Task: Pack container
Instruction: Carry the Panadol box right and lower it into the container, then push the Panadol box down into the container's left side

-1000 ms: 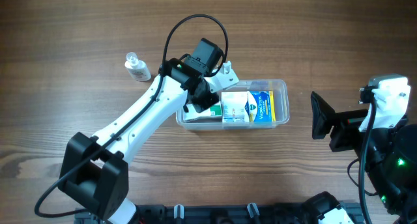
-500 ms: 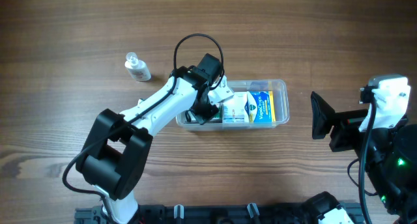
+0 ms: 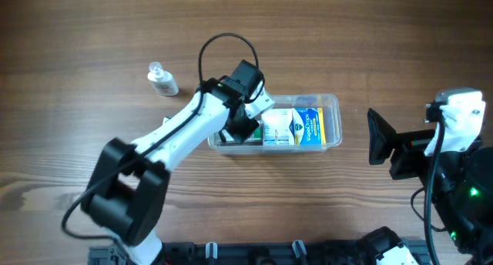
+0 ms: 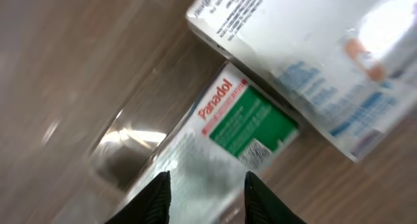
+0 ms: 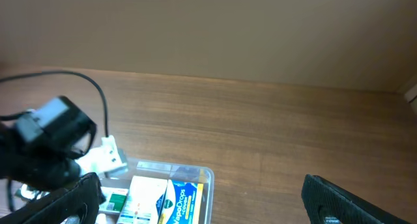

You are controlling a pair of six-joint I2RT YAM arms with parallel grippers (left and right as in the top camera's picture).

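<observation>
Brown wooden table (image 3: 77,49) carries the container (image 3: 333,103) at its middle, boxes (image 3: 296,128) inside. My left gripper (image 4: 205,198) hangs at its left end over the green Panadol box (image 4: 238,116), jaws slightly apart, gripping nothing; my right gripper (image 5: 201,185) gapes wide and empty, well to its right

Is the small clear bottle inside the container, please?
No, the bottle stands on the bare table, well apart from the container.

"panadol" in red on the green-and-white box (image 4: 242,120), frame centre; "vapodrops" on the blue-and-yellow box (image 3: 310,127), right of centre.
</observation>
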